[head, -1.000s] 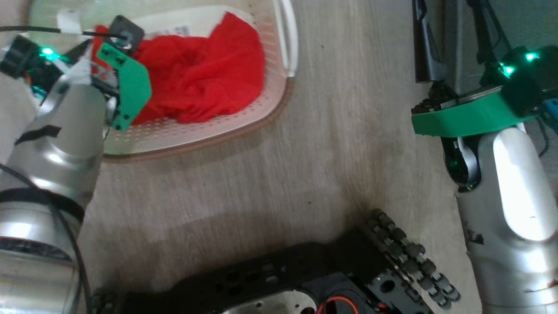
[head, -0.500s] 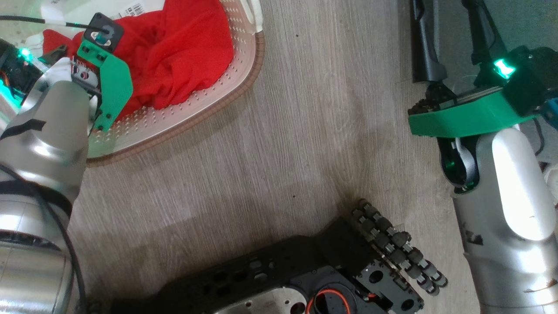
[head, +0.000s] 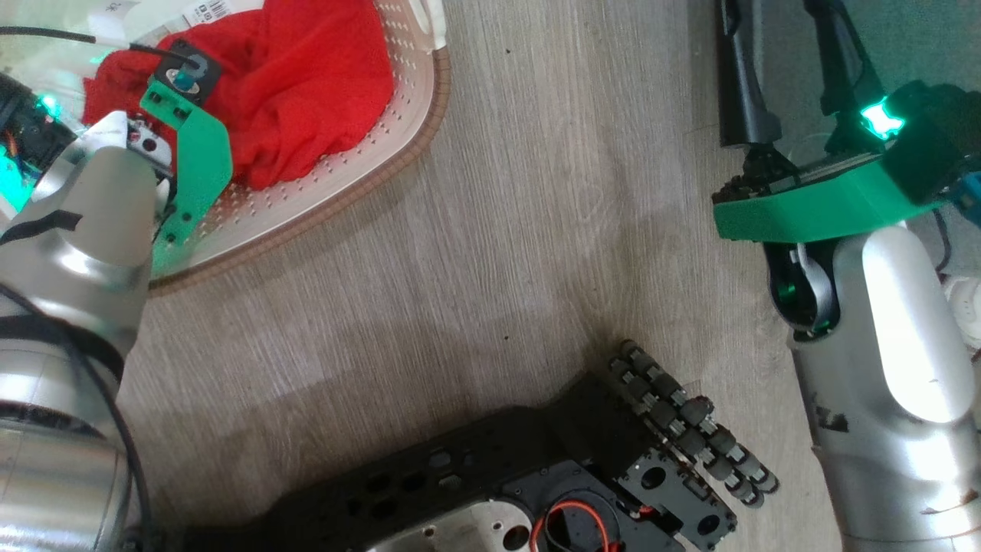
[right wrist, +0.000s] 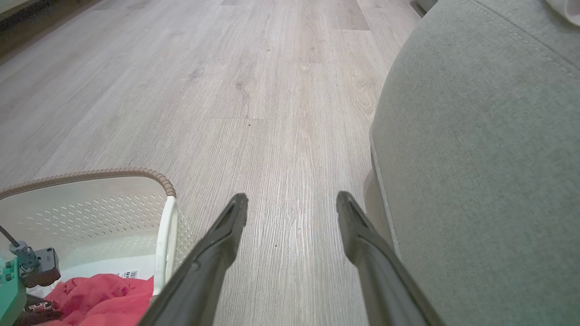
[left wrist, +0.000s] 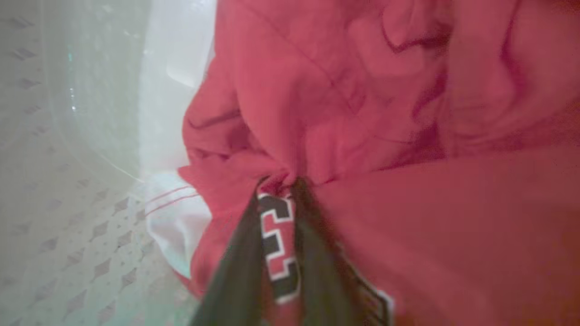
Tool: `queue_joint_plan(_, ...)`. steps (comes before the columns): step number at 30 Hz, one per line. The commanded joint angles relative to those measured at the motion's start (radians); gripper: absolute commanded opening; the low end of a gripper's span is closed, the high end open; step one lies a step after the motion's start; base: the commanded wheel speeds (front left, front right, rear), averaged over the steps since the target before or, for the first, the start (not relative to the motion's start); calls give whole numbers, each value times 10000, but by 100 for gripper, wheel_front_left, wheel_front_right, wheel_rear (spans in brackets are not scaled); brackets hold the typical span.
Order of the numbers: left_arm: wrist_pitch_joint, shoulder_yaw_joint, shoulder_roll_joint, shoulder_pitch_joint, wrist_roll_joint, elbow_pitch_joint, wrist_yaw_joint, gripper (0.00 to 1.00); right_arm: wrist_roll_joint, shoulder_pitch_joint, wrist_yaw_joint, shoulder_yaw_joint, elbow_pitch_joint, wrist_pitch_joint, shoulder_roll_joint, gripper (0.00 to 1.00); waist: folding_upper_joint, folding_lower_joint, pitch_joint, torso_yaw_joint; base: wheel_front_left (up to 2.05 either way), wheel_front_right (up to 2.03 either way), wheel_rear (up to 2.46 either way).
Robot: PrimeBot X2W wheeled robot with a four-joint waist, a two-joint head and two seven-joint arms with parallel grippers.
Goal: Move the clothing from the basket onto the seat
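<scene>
Down in the basket (head: 337,192) the clothing (head: 306,84) lies heaped — soft, light, floppy, likely best taken by a bunched fold. Left gripper (left wrist: 277,183) pinches such a fold, jaws nearly together; right gripper (right wrist: 292,203) gapes empty beside the seat (right wrist: 476,158).
</scene>
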Motion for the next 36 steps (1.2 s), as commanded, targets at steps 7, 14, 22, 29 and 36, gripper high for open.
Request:
queue_joint_plan(7,-422,223,-196,148,-538,-129,-290,0,-26,422,-4,-170,-92,-63,89,100,0,0,-369,258,0,0,0)
queue_joint_plan(14,-2294,945,-998,621,-1673,-593,-348,0,-517,855,-4,-765,78,-63,89,100,0,0,-1705,1126,0,0,0)
queue_joint_plan(22,-4561,1688,-1588,1885,-3119,-1106,-482,0,-1024,1970,-4,-1383,537,-63,89,100,0,0,-4374,2226,0,0,0)
queue_joint_plan(29,-4982,2262,-1689,3487,-4218,-2767,-550,0,-1387,3006,-4,-1844,851,-63,36,100,0,0,-6478,2789,0,0,0)
queue_joint_plan(36,-4990,3055,-1502,6044,-4524,-5974,-450,0,-1486,3841,-4,-1866,1140,-63,-204,100,0,0,-8326,3090,0,0,0)
